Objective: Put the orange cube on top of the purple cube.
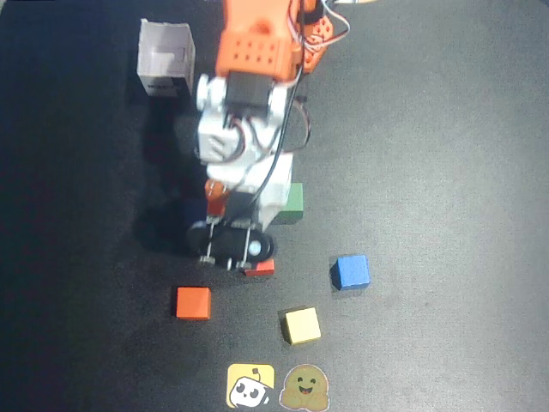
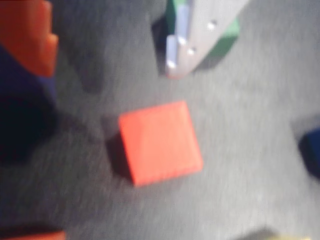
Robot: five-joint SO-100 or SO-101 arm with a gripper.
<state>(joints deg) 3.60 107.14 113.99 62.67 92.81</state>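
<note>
Working across the overhead view from the left, I am seeing the orange cube (image 1: 193,302) sitting alone towards the bottom edge of the tabletop (image 1: 446,129), left of the middle, with nothing touching it. The purple cube (image 2: 25,90) is lying just beside the orange-coloured finger at the left of the wrist view, partly in shadow.

The mistake I am worrying about is taking the wrong block. The wrist camera is looking straight down on the red cube (image 2: 160,142), which is filling the space ahead of the fingers (image 2: 200,35), while the orange one is showing only as a sliver at the bottom left corner of that view. Under this lighting the two colours are reading very close, so closing here would probably be lifting red. The white finger is also hanging over the green cube (image 2: 225,40), and a sideways move could be nudging it or the purple one.

The fingers are standing only partly open, gripping nothing and, as far as I can tell, touching nothing.
</note>
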